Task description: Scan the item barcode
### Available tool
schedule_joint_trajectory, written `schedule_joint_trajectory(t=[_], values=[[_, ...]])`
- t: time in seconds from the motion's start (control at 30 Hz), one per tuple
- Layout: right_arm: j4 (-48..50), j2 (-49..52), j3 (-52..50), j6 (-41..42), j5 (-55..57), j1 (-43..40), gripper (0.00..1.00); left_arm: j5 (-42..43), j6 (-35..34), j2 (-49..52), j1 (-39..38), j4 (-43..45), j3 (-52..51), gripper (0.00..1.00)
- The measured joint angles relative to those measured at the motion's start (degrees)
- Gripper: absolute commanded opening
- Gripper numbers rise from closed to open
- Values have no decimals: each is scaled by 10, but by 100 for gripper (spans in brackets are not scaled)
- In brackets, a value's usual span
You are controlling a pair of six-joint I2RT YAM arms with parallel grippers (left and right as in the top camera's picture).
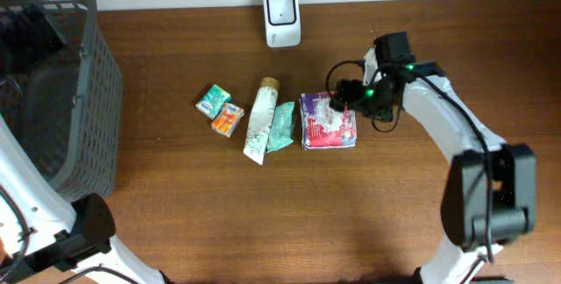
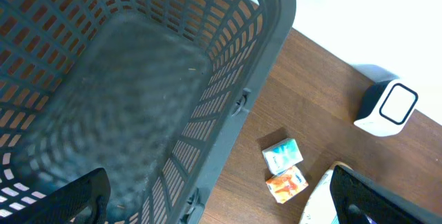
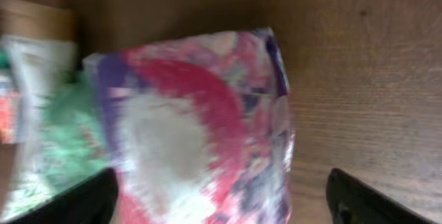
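While left gripper (image 2: 219,177) gapes empty above basket (image 2: 277,16), right gripper (image 3: 221,179) spread wide astride pink packet (image 3: 193,127).

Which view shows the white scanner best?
Left wrist: the scanner appears whole and largest, with its side and window face visible. Overhead shows the scanner whole but small, from straight above. Right wrist misses it; a blurred red-and-purple packet fills that frame.

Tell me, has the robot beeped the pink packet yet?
Not yet. Nothing looks done: the pink packet lies on the table, away from the white scanner. Right now the right gripper hangs over it, jaws open. Left: grab it, lift it, show it to the scanner.
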Motion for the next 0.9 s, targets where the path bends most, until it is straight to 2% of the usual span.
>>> schedule_joint_trajectory(t=[0.03,0.1,0.23,0.3,0.37,0.5,0.63,0.7,0.9], values=[[0,18,0,0,4,0,65,0,0,0,0,0,0,99],[0,33,0,2,6,0,60,0,0,0,0,0,0,99],[9,60,0,0,4,0,25,0,0,0,0,0,0,99],[11,70,3,4,-3,0,21,0,0,0,0,0,0,99],[10,72,5,-1,-5,0,4,0,0,0,0,0,0,99],[-13,72,17,-11,-5,0,4,0,0,0,0,0,0,99],[-109,69,69,-15,44,-2,4,0,0,0,0,0,0,99],[-172,59,117,-2,124,0,4,0,0,0,0,0,0,99],[-232,18,151,87,382,40,4,0,0,0,0,0,0,99]])
